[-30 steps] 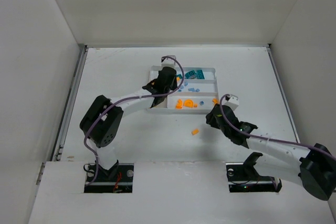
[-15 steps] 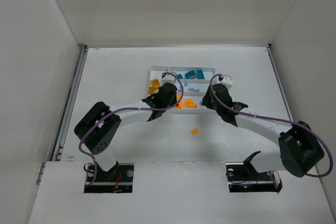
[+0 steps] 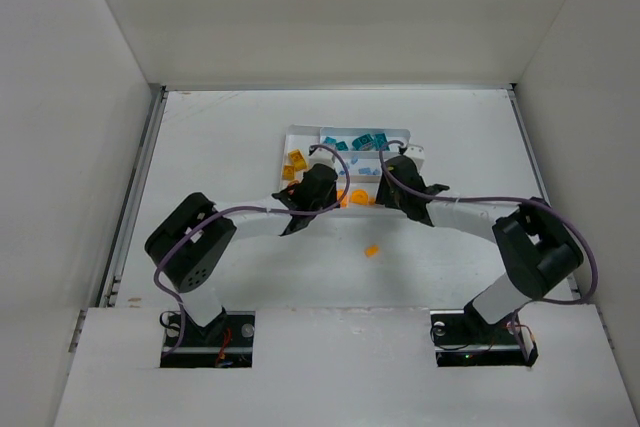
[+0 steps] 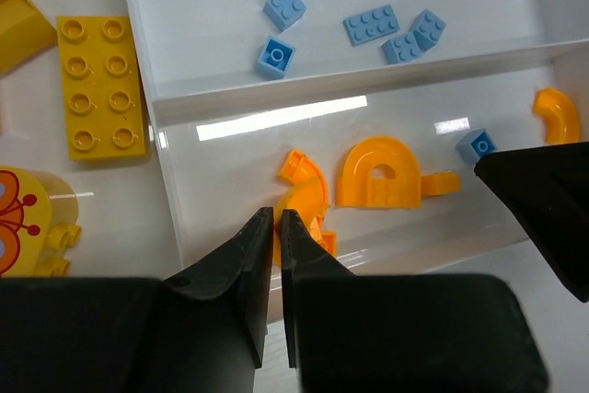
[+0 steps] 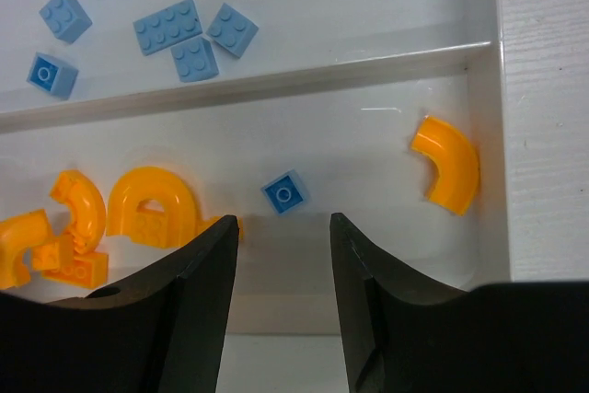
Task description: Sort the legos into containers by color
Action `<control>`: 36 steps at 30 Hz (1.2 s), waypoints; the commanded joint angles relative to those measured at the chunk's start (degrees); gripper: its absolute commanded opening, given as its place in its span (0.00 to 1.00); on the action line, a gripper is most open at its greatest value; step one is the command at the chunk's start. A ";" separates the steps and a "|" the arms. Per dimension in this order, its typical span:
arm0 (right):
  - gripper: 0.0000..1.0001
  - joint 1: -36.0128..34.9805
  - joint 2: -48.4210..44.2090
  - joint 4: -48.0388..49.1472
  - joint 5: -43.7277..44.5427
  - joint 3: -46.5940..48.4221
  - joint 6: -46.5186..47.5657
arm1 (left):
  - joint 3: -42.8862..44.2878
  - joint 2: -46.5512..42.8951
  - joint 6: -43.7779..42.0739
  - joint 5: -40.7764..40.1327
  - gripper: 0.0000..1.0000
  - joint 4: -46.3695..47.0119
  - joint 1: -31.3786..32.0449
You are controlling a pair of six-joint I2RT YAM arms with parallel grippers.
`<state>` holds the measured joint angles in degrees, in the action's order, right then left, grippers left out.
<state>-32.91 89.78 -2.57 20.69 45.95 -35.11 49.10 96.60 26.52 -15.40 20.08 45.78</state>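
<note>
The right claw [image 5: 281, 227] hangs with its two sides apart over a small blue brick [image 5: 283, 192]. That brick lies in the wrong part of the tray [image 5: 497, 89], down with the orange curves [image 5: 152, 204]. The other blue bricks [image 5: 166, 25] lie in the next part over. The left claw [image 4: 277, 218] is closed up over the orange curves, with nothing between its sides that I can see. One orange piece [image 3: 371, 250] lies out on the table [image 3: 220, 147], apart from the tray.

The blue brick looks hard, light and smooth, so it may slip or flip. I think it is best to pinch it on two flat sides, low down, straight from above.
</note>
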 commanded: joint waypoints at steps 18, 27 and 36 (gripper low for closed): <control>0.39 1.84 6.46 -0.59 1.64 5.55 0.48 | -7.79 -11.59 2.22 -0.77 0.21 7.16 -1.09; 0.23 2.01 3.40 -0.77 3.30 5.29 -0.22 | -13.15 -15.21 3.27 -1.48 0.28 14.10 -2.84; 0.23 2.80 -0.84 -3.67 2.69 10.19 0.31 | -18.95 -18.11 3.45 -1.91 0.38 24.65 -6.01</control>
<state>-31.00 89.56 -6.44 22.52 51.24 -34.96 32.12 81.71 29.41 -16.25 36.77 40.58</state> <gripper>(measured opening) 0.255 0.369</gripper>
